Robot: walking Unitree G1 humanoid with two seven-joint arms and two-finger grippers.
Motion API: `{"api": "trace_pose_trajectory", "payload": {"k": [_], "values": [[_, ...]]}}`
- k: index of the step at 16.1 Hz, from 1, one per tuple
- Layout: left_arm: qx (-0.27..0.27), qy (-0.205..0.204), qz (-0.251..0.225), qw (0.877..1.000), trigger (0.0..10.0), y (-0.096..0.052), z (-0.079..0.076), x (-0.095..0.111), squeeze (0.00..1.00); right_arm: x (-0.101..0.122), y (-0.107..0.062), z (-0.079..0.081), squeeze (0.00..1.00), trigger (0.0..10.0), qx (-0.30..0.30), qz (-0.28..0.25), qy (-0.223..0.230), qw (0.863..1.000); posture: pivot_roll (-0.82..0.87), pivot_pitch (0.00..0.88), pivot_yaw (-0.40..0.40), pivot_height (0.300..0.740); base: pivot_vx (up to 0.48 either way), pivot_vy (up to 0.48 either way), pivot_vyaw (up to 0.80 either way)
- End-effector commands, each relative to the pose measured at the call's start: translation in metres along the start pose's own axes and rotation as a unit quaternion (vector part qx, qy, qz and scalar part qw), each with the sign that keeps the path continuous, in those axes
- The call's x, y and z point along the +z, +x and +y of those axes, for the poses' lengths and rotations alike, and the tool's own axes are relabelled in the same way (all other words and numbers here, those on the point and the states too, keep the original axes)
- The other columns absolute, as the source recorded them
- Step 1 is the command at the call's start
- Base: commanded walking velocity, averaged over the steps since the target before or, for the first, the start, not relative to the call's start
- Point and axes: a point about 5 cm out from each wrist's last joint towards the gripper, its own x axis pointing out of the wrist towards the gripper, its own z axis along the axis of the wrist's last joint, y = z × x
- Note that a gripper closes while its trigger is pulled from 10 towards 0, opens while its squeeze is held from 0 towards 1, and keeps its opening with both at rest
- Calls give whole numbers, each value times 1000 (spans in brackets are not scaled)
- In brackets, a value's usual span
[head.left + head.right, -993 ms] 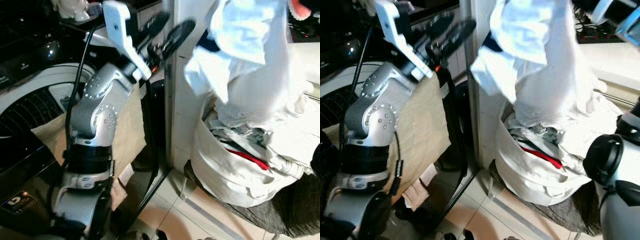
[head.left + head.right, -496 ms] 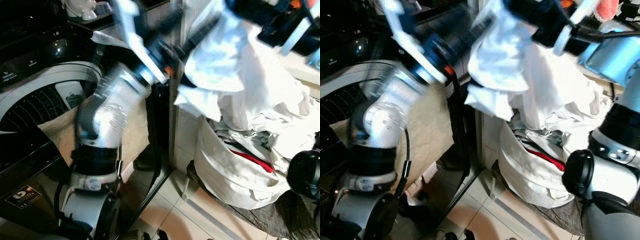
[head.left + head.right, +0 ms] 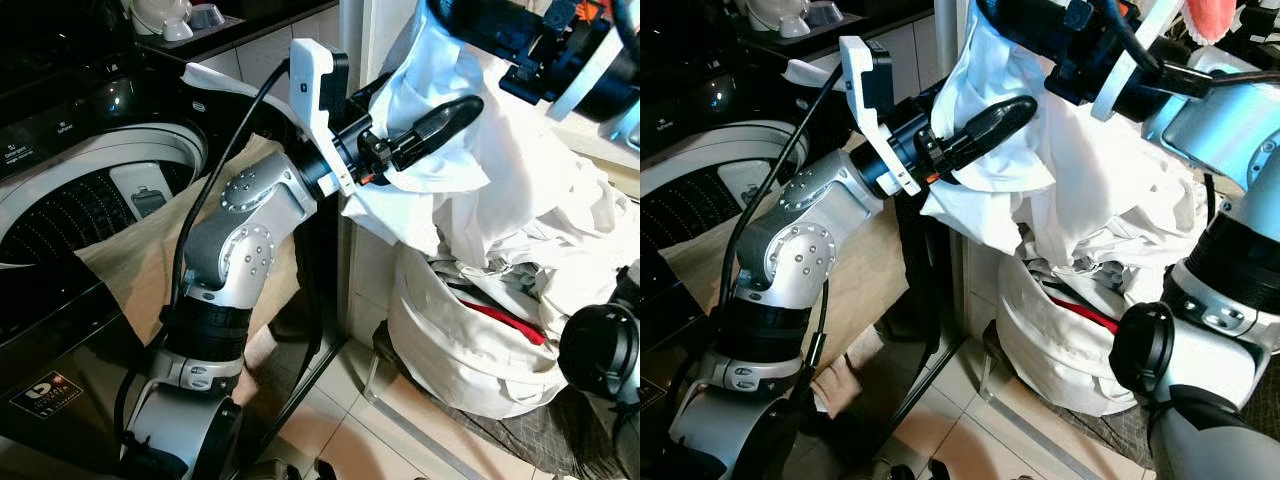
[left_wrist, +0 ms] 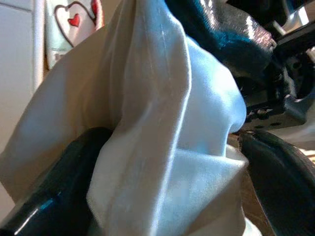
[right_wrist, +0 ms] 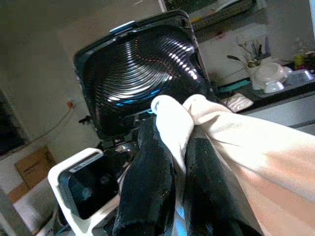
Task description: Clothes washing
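The white garment (image 3: 480,170) is soft, matt cloth, creased and folded. The laundry bag (image 3: 450,340) is a thicker white fabric. Both claws, left claw (image 3: 425,125) and right claw (image 5: 170,172), have glossy black plastic fingers. The left arm (image 3: 235,235) is matt silver metal dotted with screws. The washing machine (image 3: 70,200) is glossy black; a beige cloth (image 3: 150,260) lies matt against it. The floor (image 3: 340,440) is smooth tile.

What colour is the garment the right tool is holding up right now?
White. The garment shows best in the right eye view, held by the right tool.
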Motion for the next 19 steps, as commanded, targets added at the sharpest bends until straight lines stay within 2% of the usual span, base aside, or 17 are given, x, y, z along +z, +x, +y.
{"api": "trace_pose_trajectory", "payload": {"k": [1,2,10,19], "values": [[-16,-7,-2,1000,5725,-1,-5,-1,0,-1,1,8,0,0,20,2,-4,1000,-112,0,74,740,0,0,0],[-19,-11,-3,1000,0,-1,-5,-1,0,-1,2,8,0,0,20,2,-4,1000,-110,0,73,740,0,0,0],[-11,-13,22,1000,0,-5,-1,-6,0,-5,1,7,0,0,13,3,2,1000,-110,0,78,740,0,0,0],[-16,-18,25,999,0,-6,-1,-8,0,-7,3,9,0,0,13,4,1,1000,-113,0,83,740,0,0,0]]}}
